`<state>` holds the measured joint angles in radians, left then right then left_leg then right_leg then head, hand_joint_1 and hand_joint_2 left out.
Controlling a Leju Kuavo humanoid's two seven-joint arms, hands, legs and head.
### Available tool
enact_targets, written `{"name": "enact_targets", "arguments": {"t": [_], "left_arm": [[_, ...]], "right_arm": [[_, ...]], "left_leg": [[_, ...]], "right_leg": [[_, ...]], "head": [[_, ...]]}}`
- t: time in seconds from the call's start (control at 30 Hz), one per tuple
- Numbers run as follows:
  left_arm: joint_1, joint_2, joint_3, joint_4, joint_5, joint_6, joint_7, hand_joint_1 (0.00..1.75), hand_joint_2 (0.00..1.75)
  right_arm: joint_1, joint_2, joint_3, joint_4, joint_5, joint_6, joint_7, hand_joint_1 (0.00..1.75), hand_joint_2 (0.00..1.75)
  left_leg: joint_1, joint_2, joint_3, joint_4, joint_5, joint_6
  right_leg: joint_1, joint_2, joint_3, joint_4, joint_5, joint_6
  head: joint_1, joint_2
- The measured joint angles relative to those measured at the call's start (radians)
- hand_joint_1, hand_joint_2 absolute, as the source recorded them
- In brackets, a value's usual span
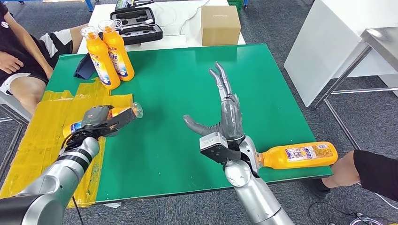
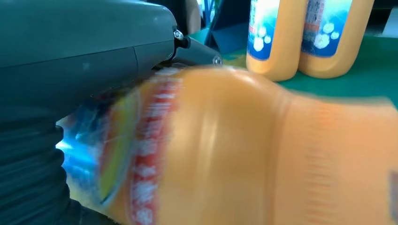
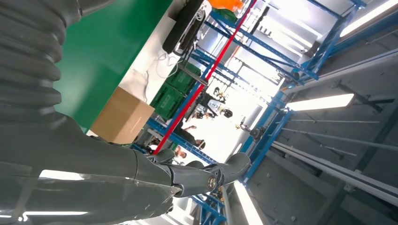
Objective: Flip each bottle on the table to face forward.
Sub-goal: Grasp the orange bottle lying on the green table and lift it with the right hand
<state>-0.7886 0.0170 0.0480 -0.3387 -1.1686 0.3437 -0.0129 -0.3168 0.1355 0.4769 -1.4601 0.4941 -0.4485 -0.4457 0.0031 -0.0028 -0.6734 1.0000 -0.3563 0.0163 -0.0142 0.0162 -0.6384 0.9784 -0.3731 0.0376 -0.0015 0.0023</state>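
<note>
Left hand (image 1: 101,118) gripped a lying orange bottle (image 1: 126,111); right hand (image 1: 224,115) hovered empty, fingers spread, above the green table (image 1: 164,93).

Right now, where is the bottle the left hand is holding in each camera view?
Head view: the held bottle lies on its side in the left hand, above the yellow sheet.
Left wrist view: held bottle, blurred, close up.
Right wrist view: not in it.
Shared landmark: the two upright bottles, on the green mat.
</note>
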Motion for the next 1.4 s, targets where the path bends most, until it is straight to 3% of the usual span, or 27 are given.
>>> {"name": "enact_targets", "arguments": {"t": [1.07, 1.2, 1.27, 1.4], "left_arm": [[0.049, -0.021, 0.074, 0.009, 0.038, 0.060, -0.059, 0.00, 1.75], [0.056, -0.032, 0.134, 0.002, 0.182, 0.149, -0.303, 0.00, 1.75], [0.055, -0.034, 0.163, -0.008, 0.241, 0.144, -0.380, 0.00, 1.75], [0.053, -0.041, 0.219, -0.044, 0.408, -0.041, -0.497, 0.00, 1.75]], "right_arm": [[-0.016, 0.001, -0.023, 0.058, -0.016, 0.023, 0.003, 0.00, 1.75], [-0.016, 0.001, -0.029, 0.074, -0.021, 0.019, -0.002, 0.00, 1.75], [-0.016, 0.001, -0.032, 0.079, -0.023, 0.018, -0.005, 0.00, 1.75], [-0.014, 0.000, -0.040, 0.088, -0.018, 0.014, -0.012, 0.00, 1.75]], "left_leg": [[0.000, 0.000, -0.001, 0.000, 0.000, 0.000], [0.000, 0.000, -0.001, 0.000, 0.000, 0.000], [0.000, 0.000, -0.001, 0.000, 0.000, 0.000], [0.000, 0.000, -0.001, 0.000, 0.000, 0.000]], "right_leg": [[0.000, 0.000, -0.001, 0.000, 0.000, 0.000], [0.000, 0.000, -0.001, 0.000, 0.000, 0.000], [0.000, 0.000, -0.001, 0.000, 0.000, 0.000], [0.000, 0.000, -0.001, 0.000, 0.000, 0.000]], "head": [[0.000, 0.000], [0.000, 0.000], [0.000, 0.000], [0.000, 0.000]]}}
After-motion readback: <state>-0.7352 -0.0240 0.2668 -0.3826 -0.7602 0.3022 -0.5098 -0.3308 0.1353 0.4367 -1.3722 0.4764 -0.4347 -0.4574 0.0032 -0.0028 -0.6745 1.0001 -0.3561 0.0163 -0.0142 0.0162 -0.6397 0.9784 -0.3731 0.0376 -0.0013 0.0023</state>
